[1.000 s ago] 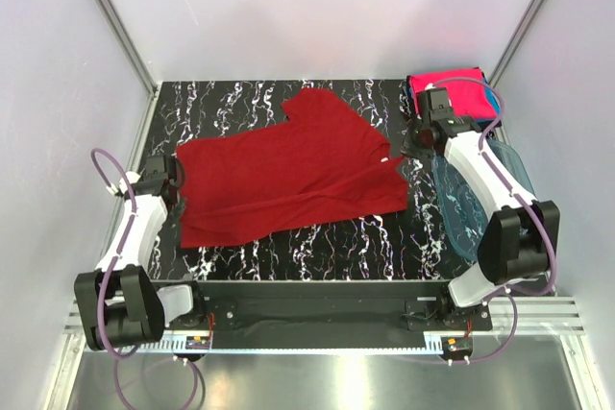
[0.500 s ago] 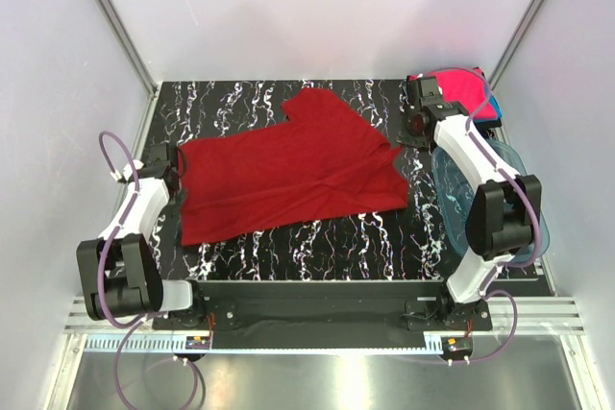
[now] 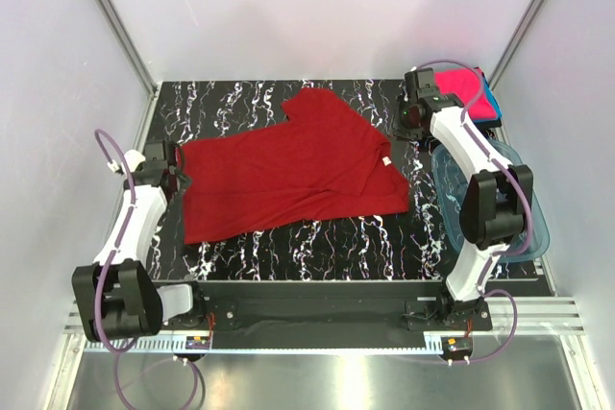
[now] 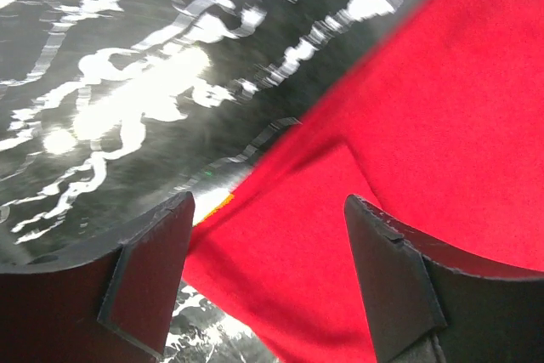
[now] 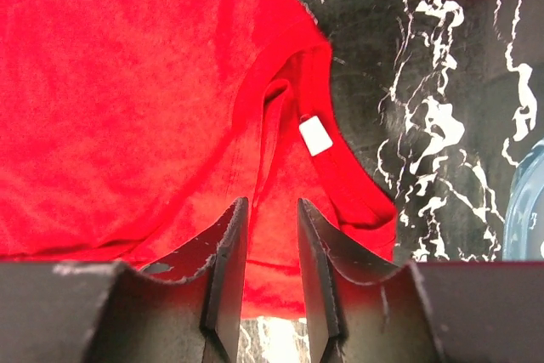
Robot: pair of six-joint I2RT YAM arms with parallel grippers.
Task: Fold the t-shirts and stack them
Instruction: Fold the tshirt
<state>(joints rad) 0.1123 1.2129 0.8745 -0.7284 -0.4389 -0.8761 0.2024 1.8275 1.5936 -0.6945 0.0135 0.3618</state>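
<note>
Top external: red shirt lies long axis left-right between arms; left tool wide apart at hem, right tool narrowly apart near collar.

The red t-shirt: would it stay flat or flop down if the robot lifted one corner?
Probably flop: the red t-shirt lies limp, with soft wrinkles near its white label. It looks thin, so it is likely light. Pushed, it would probably bunch up rather than slide on the table.
</note>
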